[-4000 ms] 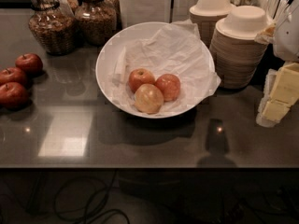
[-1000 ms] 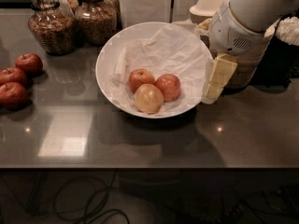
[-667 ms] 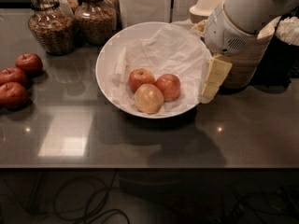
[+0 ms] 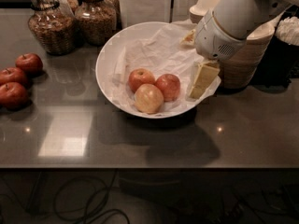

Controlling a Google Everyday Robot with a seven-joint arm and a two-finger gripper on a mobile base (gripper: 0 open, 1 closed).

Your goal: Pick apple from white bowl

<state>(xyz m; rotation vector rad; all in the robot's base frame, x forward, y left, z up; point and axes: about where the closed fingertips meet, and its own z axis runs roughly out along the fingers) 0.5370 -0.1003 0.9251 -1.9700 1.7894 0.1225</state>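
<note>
Leftward is how the gripper [image 4: 202,83] has travelled. Four seconds ago it sat at the right edge of the view, beside the stacked beige bowls [image 4: 243,64]. A second ago it hung by the white bowl's outer rim, and it has now crossed that rim.

Nearest the camera, cables [image 4: 88,199] lie dark beneath the front edge of the glossy grey countertop [image 4: 140,143]. Farther in stands the white bowl [image 4: 103,78], lined with crumpled paper [image 4: 154,50].

Three apples cluster in its lower middle. A paler apple [image 4: 148,98] sits nearest the camera. Touching it at about 2 o'clock is the apple [image 4: 168,86], red-orange with lighter patches. A second red apple [image 4: 141,78] sits just beside the apple at about 9 o'clock.

At the bowl's 3 o'clock side the gripper points down over the paper at the rim. The apple lies at about 9 o'clock from it, near but apart, with bare paper between them. Whether the gripper is open or closed cannot be told from this view, and it has hold of nothing. The white arm [image 4: 233,17] rises from it toward 1 o'clock.

Well apart from the bowl, at its 9 o'clock, three small dark red apples [image 4: 13,94] rest on the countertop. The stacked beige bowls stand behind the arm. Glass jars [image 4: 51,29] of brown contents stand farthest back, at the bowl's 11 o'clock.
</note>
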